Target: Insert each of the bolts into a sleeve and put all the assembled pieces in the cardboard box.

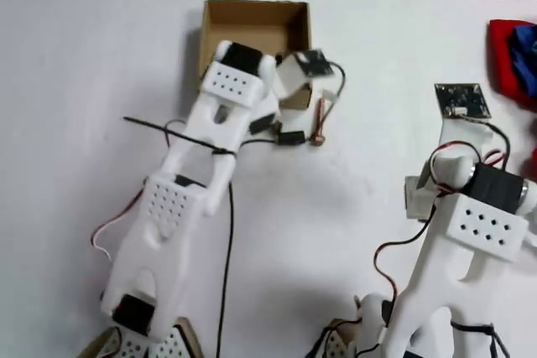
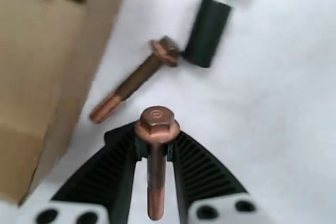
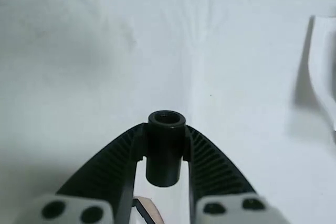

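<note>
While left hand (image 2: 156, 142) clamps a bolt (image 2: 156, 182) by the cardboard box (image 2: 42, 66) and right hand (image 3: 164, 139) clamps a sleeve (image 3: 165, 156) well apart, this pair isn't joined yet; loose bolt (image 2: 131, 82) and loose sleeve (image 2: 207, 32) lie on desk (image 2: 273, 129).

The right gripper (image 3: 164, 131) clamps a black sleeve (image 3: 165, 157) between its ribbed black fingers (image 3: 113, 169). The sleeve's open bore faces the camera. Beneath lies the white table (image 3: 105, 51), and a white part (image 3: 323, 72) stands at the frame's edge.
</note>
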Robot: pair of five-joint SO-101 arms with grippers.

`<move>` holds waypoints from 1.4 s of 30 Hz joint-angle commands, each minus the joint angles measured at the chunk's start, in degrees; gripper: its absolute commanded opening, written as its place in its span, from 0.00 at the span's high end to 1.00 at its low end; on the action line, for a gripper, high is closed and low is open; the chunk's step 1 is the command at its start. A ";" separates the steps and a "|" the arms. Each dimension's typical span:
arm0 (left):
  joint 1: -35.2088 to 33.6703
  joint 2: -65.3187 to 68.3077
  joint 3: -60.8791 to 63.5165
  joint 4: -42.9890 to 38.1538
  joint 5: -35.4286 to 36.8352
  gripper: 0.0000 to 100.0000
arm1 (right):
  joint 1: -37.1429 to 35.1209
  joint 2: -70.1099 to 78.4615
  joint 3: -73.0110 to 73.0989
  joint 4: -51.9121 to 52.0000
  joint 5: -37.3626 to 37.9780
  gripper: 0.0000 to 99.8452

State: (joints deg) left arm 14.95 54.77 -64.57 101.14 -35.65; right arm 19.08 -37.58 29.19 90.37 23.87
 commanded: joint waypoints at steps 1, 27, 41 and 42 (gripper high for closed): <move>-3.08 -3.96 -4.18 1.14 9.49 0.97 | -0.04 -2.07 2.37 -5.14 -0.35 0.98; -3.96 -68.92 37.23 -7.12 43.96 0.97 | -30.11 -32.22 46.68 -63.25 -17.85 0.98; 4.22 -87.30 74.07 -44.92 46.33 0.97 | -42.95 -24.57 46.68 -83.82 -17.85 0.98; 4.40 -87.30 73.27 -44.92 48.18 0.97 | -42.95 -22.64 46.68 -84.44 -17.93 0.98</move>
State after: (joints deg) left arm 17.67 -29.54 9.71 59.38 9.27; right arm -23.12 -63.69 76.40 9.23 6.55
